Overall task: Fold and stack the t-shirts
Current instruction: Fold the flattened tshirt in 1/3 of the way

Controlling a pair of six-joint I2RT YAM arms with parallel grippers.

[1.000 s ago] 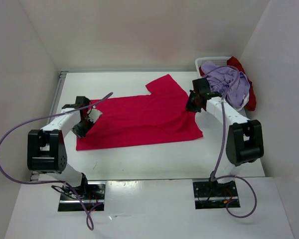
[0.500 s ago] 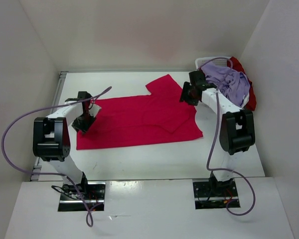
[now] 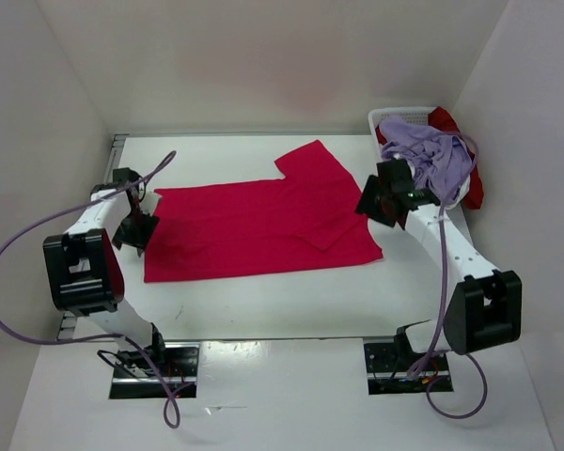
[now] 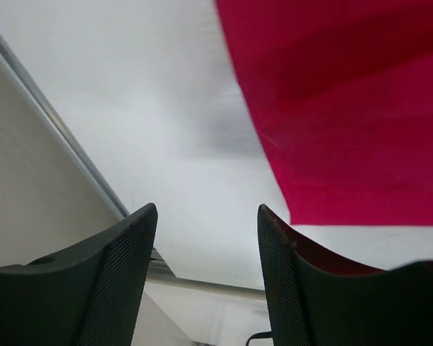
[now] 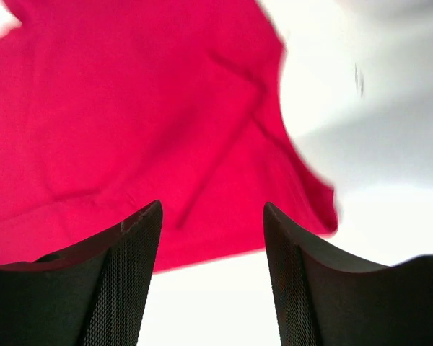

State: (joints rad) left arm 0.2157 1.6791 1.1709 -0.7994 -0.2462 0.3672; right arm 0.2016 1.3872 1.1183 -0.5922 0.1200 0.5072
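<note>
A magenta-pink t-shirt (image 3: 263,221) lies spread flat on the white table, with one sleeve (image 3: 310,160) pointing to the back. My left gripper (image 3: 132,231) hovers just off its left edge, open and empty. In the left wrist view the open left gripper (image 4: 206,213) is over bare table, with the pink t-shirt (image 4: 346,108) at the upper right. My right gripper (image 3: 374,205) hangs open by the shirt's right edge. In the right wrist view the open right gripper (image 5: 211,209) frames the pink t-shirt's hem (image 5: 130,108). A lavender t-shirt (image 3: 430,158) and a dark red t-shirt (image 3: 472,188) sit heaped in the basket.
A white lattice basket (image 3: 402,115) stands at the back right corner, against the right wall. A metal rail (image 4: 58,137) runs along the table's left edge, close to my left gripper. White walls enclose the table on three sides.
Both grippers have gone from shut to open and let go of the pink t-shirt. The left has drawn off to the left, the right slightly back to the right. The shirt now lies flat.
</note>
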